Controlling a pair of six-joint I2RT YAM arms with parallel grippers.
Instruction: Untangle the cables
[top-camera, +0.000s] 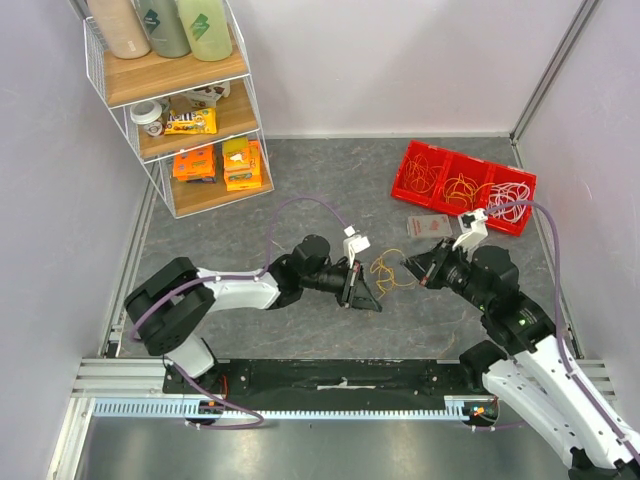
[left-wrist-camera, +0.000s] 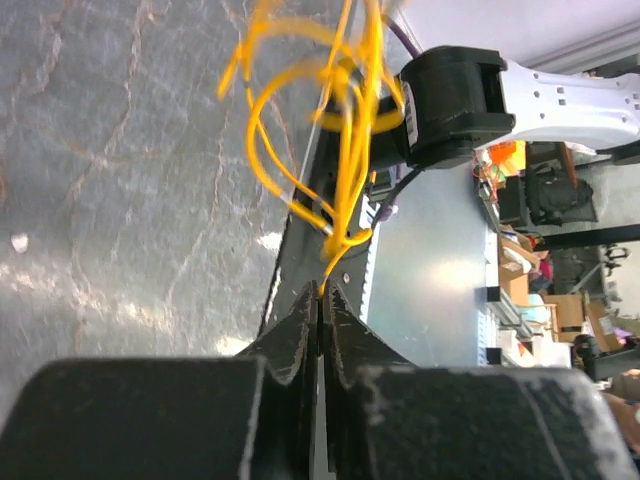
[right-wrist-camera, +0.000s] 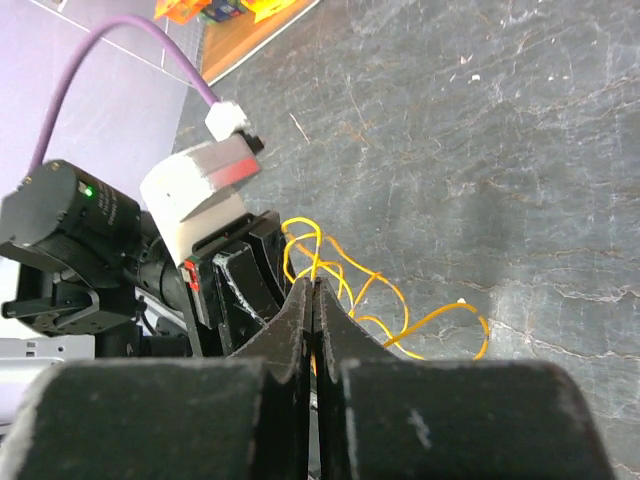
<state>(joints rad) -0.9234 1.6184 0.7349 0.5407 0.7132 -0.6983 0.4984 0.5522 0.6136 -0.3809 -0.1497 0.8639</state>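
The cables (top-camera: 391, 270) are a small tangle of thin yellow and orange wires, stretched between my two grippers at the middle of the table. My left gripper (top-camera: 372, 288) is shut on a yellow strand that comes out of its tips (left-wrist-camera: 322, 290). In the left wrist view the loops (left-wrist-camera: 335, 130) rise beyond the tips toward the right arm. My right gripper (top-camera: 415, 273) faces it from the right and is shut on another yellow strand (right-wrist-camera: 316, 283). More loops (right-wrist-camera: 420, 320) trail over the grey table behind the tips, close to the left gripper's black fingers (right-wrist-camera: 240, 285).
A red three-compartment bin (top-camera: 412, 192) holding more wire bundles stands at the back right, with a small flat packet (top-camera: 426, 225) in front of it. A white wire shelf (top-camera: 168, 195) with bottles and snack packs stands at the back left. Walls close in on both sides.
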